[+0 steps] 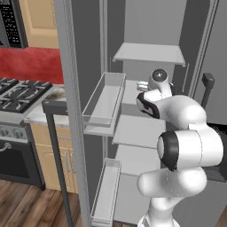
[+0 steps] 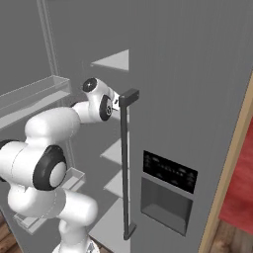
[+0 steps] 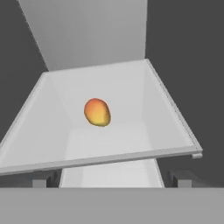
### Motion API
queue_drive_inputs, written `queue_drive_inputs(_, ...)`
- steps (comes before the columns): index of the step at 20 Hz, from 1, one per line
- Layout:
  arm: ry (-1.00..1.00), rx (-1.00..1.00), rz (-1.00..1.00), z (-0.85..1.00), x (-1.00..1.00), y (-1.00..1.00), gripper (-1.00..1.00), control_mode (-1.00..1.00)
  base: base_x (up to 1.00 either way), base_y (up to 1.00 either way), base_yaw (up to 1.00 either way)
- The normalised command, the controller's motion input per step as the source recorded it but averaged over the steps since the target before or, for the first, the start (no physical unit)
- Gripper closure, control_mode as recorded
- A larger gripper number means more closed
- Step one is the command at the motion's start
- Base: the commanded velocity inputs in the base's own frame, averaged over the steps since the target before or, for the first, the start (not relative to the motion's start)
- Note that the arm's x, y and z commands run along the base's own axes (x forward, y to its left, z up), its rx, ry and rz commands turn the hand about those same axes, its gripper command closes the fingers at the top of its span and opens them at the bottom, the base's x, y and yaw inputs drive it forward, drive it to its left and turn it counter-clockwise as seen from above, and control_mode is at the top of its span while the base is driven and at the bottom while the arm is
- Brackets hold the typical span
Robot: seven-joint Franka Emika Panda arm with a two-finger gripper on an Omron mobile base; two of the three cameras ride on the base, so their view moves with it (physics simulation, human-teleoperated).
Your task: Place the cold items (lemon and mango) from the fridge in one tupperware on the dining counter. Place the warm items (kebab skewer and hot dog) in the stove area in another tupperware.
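An orange-yellow mango [image 3: 97,112] lies alone near the middle of a white fridge shelf [image 3: 109,158], seen in the hand view. My gripper [image 3: 113,179] is open, its two dark fingertips [image 3: 43,179] spread wide at the shelf's front edge, short of the mango and holding nothing. In the left base view the arm reaches into the open fridge and the hand [image 1: 153,84] is at the height of the middle shelf. In the right base view the hand [image 2: 99,99] sits just behind the right door's dark handle [image 2: 126,163].
The left fridge door stands open with clear bins [image 1: 104,104] and a dark handle [image 1: 55,146]. More shelves [image 1: 148,54] lie above and below the hand. A stove [image 1: 17,93] stands to the left. The shut right door carries a dispenser panel [image 2: 168,173].
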Motion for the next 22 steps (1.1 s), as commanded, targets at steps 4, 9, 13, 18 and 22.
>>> queue_drive_inputs(4, 0.07, 0.00, 0.00, -0.13, 0.46, -0.13, -1.00, -1.00, 0.00, 0.00, 0.00)
queue_drive_inputs(9, 0.11, 0.00, 0.00, -0.16, 0.62, -0.04, -1.00, -1.00, 0.00, 0.00, 0.00)
queue_drive_inputs(13, 0.08, 0.00, 0.00, -0.10, 0.41, -0.02, -1.00, -1.00, 0.00, 0.00, 0.00)
queue_drive_inputs(18, 0.00, 0.00, 0.00, -0.17, 0.22, -0.17, -1.00, -1.00, 0.00, 0.00, 0.00)
queue_drive_inputs(22, -0.01, 0.00, 0.00, -0.27, 0.15, -0.23, -1.00, -1.00, 0.00, 0.00, 0.00)
